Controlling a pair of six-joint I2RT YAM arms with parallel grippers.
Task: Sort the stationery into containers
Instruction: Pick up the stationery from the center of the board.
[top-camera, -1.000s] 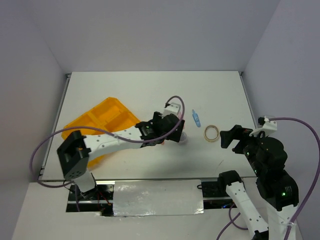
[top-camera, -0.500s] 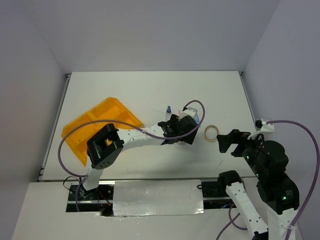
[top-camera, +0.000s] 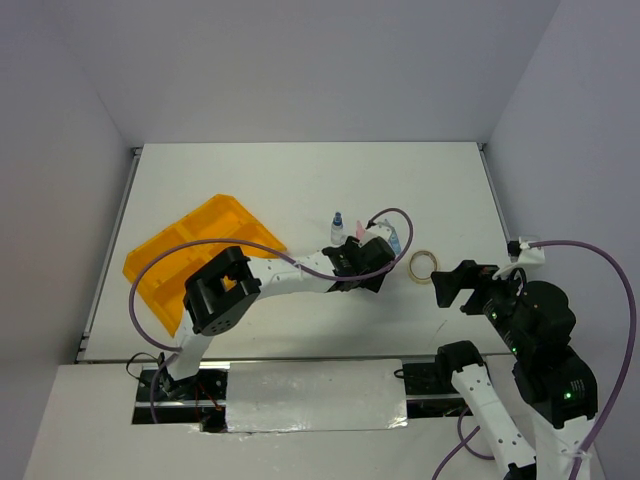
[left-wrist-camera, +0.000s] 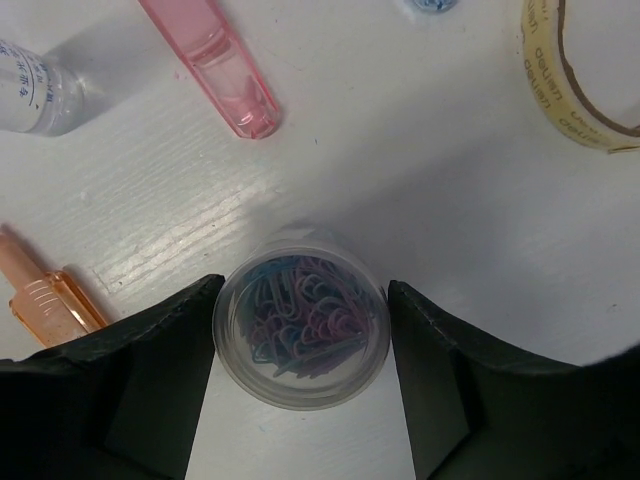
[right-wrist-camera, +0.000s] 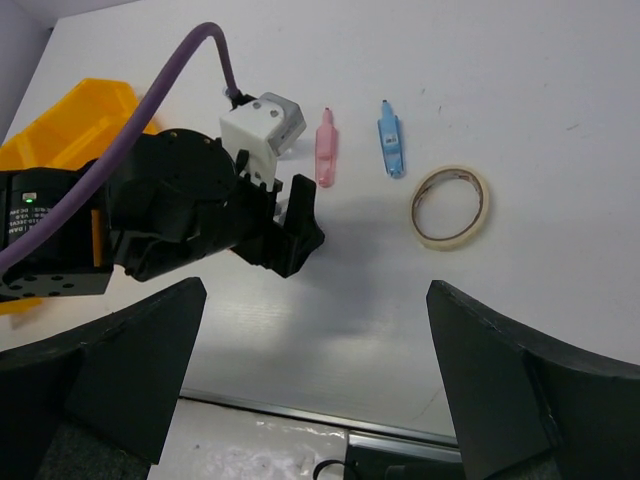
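Left wrist: left end effector (left-wrist-camera: 303, 290) flanks round jar (left-wrist-camera: 300, 340), lower centre; clamping cannot be told. Right end effector (right-wrist-camera: 315, 288) apart.

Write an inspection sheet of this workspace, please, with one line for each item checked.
Surface: white table, faint streaks near the jar.
Job's things: yellow-orange tray at the left, nothing seen in its visible sections. The jar of paper clips, pink piece, orange piece, clear tube, blue piece and tape ring are all on the table, outside the tray.
Clutter: nothing seen.
Grippers: left gripper has its jaws on either side of the jar, contact unclear. The right gripper is open and holds nothing.
Cables: purple cable loops above the left wrist. A second purple cable arcs from the right arm.
Surroundings: plain pale walls.
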